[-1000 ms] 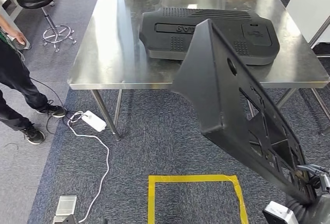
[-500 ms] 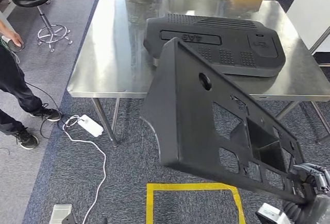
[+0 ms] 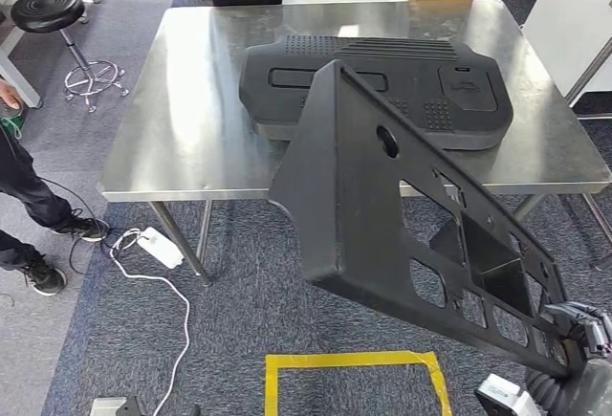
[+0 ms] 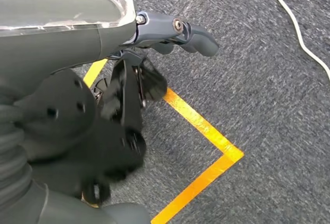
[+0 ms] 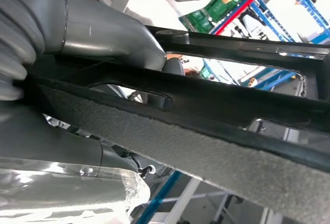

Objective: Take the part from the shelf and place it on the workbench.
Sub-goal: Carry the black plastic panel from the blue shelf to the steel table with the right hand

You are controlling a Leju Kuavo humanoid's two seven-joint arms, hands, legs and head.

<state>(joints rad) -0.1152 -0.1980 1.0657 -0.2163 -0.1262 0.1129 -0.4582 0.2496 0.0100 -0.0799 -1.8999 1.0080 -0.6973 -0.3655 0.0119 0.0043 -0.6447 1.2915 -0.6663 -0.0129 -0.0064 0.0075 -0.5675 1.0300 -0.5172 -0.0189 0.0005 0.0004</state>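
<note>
Fingers on the right hand are wrapped around the edge of the part, so it's got a solid hold on one end of it. That part is a big black plastic panel with a bunch of cut-outs and a round hole, held up in the air, tilted, with its far pointed end overlapping the near edge of the worktop from the head view. It's not resting on anything.

Left hand hangs down low over grey carpet, right by a corner of yellow tape. Its fingers are loosely curled with nothing in them, thumb sticking out apart from the darker ones.

On the steel worktop there's already another black panel lying flat, ribbed along its back edge. Off to the side: a round black stool, a white power strip with a cable on the floor, and a person's legs at the edge
</note>
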